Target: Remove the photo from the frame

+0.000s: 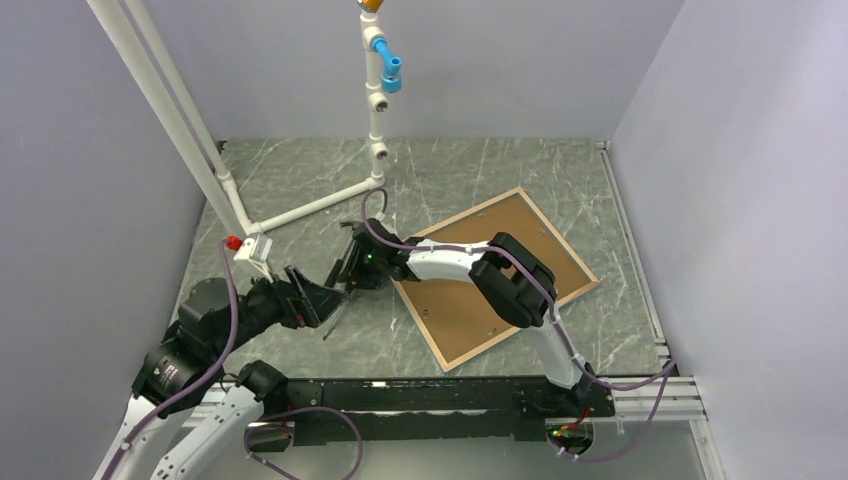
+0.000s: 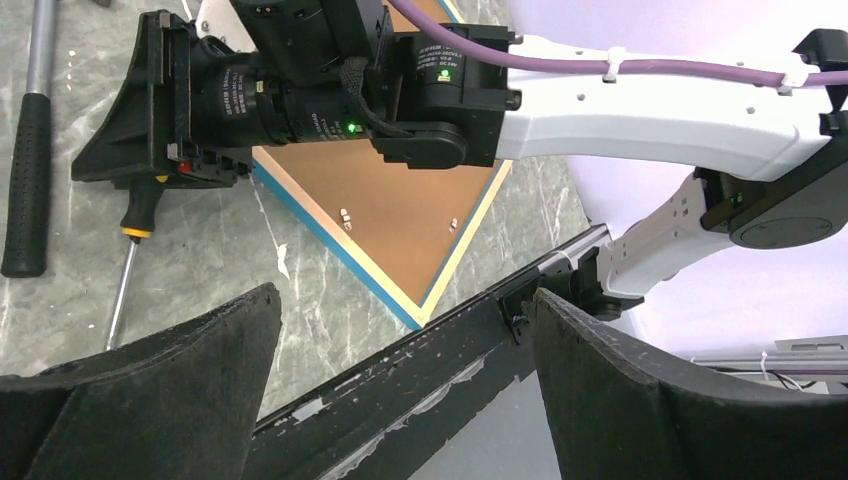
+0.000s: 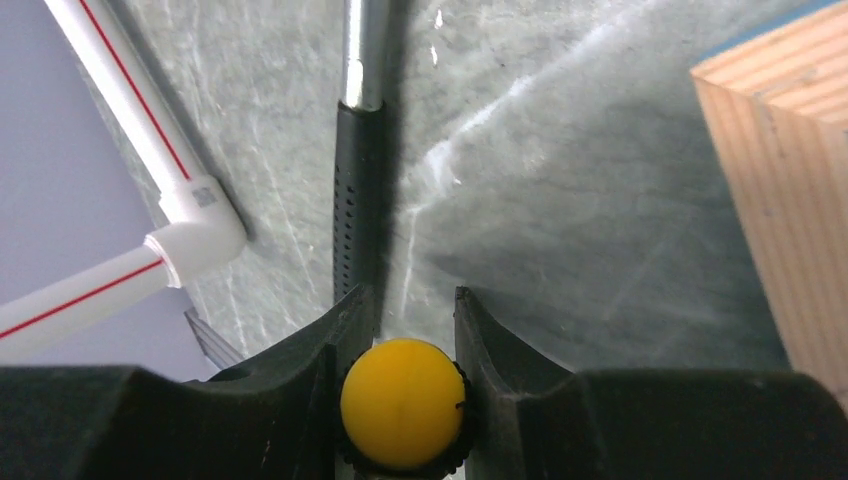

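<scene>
**Frame face-down, right claw holding the screwdriver**

One frame [image 1: 553, 240] lies flat on the bench [image 1: 480, 170], centre-right. Its brown backing board [image 2: 400, 215] faces up and its turquoise front faces down. The photo is not visible and is judged to sit beneath the board.

The frame's long axis runs from near-left to far-right. The right claw [image 3: 410, 305] sits just off the frame's left corner, so the frame lies to its right. Its fingers are drawn in to a narrow gap around the yellow butt of one screwdriver [image 3: 403, 400].

The left claw [image 2: 405, 305] is further left and nearer, spread wide and holding nothing. The right arm is therefore the closer one.

One hammer [image 2: 28, 150] lies just beside the right claw. Two small white tabs [image 2: 345, 213] show on the board.
</scene>
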